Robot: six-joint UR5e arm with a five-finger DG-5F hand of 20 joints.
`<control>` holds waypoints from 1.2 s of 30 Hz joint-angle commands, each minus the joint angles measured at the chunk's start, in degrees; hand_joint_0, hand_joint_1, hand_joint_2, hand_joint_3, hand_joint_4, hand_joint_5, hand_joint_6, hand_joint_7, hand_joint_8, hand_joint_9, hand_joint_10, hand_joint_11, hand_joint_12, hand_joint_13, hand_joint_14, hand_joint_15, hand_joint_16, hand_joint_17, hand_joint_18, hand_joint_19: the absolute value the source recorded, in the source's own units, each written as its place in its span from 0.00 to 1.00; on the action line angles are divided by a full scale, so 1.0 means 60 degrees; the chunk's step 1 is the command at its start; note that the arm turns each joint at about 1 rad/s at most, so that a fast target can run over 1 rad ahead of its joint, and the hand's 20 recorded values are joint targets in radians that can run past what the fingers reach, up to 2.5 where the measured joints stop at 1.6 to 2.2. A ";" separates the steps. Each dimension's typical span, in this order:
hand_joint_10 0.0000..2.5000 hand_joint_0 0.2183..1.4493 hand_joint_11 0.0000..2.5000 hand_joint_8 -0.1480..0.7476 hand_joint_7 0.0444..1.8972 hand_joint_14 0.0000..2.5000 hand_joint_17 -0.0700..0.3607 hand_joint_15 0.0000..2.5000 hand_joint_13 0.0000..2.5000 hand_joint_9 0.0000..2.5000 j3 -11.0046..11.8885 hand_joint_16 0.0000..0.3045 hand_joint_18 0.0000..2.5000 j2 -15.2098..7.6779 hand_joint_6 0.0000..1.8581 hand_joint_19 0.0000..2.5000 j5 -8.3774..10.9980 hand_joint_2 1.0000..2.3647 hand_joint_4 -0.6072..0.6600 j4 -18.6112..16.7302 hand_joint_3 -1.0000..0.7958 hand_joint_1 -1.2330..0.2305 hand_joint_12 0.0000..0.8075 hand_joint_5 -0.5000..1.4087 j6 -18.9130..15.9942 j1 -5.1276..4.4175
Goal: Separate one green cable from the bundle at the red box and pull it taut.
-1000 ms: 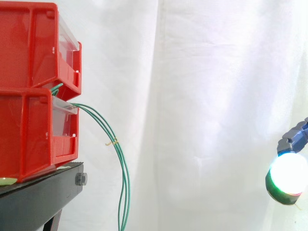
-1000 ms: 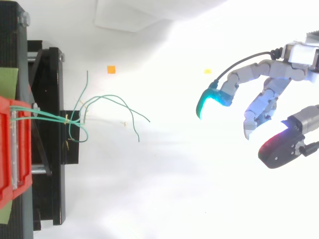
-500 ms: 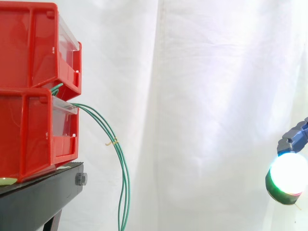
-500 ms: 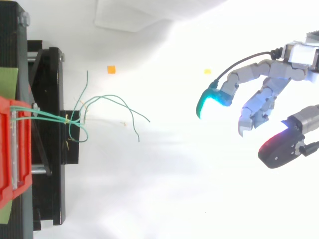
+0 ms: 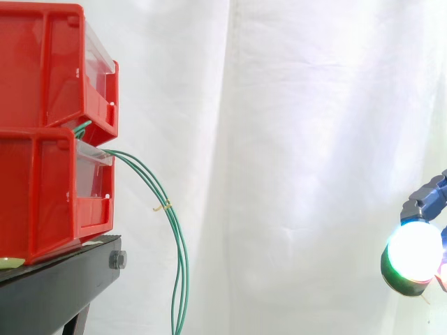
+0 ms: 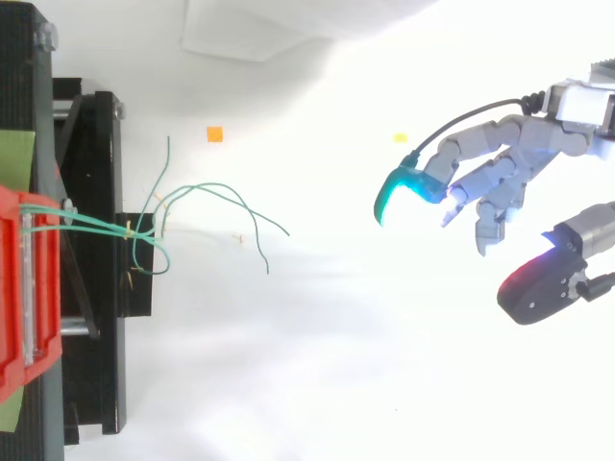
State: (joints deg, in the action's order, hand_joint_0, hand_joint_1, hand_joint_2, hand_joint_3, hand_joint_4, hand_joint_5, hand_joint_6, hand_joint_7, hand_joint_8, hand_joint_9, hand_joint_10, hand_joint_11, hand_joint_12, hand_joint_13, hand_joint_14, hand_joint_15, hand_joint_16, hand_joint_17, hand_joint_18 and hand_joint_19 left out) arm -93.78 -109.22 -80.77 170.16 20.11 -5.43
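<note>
Several thin green cables (image 5: 174,230) come out between the two stacked red bins (image 5: 49,132) and hang down in front of the black stand (image 5: 63,286). In the top view the green cables (image 6: 207,206) fan out rightward from the red bin (image 6: 24,288), tied together near the stand. My hand (image 6: 500,182) hovers far to the right of them, well apart, fingers loosely spread and holding nothing. A glowing fingertip (image 5: 415,252) of the hand shows at the right edge of the side view.
A white curtain (image 5: 293,139) hangs behind the work. Small orange (image 6: 214,134) and yellow (image 6: 400,138) markers lie on the white floor. Wide free room lies between the cables and my hand.
The hand's fingers have spread and shifted slightly leftward toward the cables; in the side view the glowing fingertip has moved left a little. The cables have not moved.
</note>
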 commanded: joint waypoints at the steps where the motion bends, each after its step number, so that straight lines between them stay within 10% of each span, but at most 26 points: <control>1: 0.00 0.29 0.12 0.47 0.35 0.01 0.44 0.28 0.38 0.29 0.0000 0.17 0.36 0.0011 0.27 0.32 0.0000 0.00 0.62 0.0000 0.28 0.55 0.45 0.16 -0.0012 -0.0003; 36: 0.00 0.28 0.13 0.46 0.35 0.01 0.43 0.29 0.42 0.31 0.0000 0.17 0.37 -0.0004 0.27 0.32 0.0000 0.00 0.63 0.0000 0.28 0.48 0.46 0.17 -0.0012 0.0012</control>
State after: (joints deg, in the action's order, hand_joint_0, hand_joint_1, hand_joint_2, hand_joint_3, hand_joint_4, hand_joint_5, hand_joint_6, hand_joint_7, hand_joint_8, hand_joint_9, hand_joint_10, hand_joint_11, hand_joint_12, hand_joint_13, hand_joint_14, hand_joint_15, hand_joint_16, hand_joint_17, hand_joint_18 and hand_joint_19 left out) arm -93.78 -109.23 -80.77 170.16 20.08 -5.42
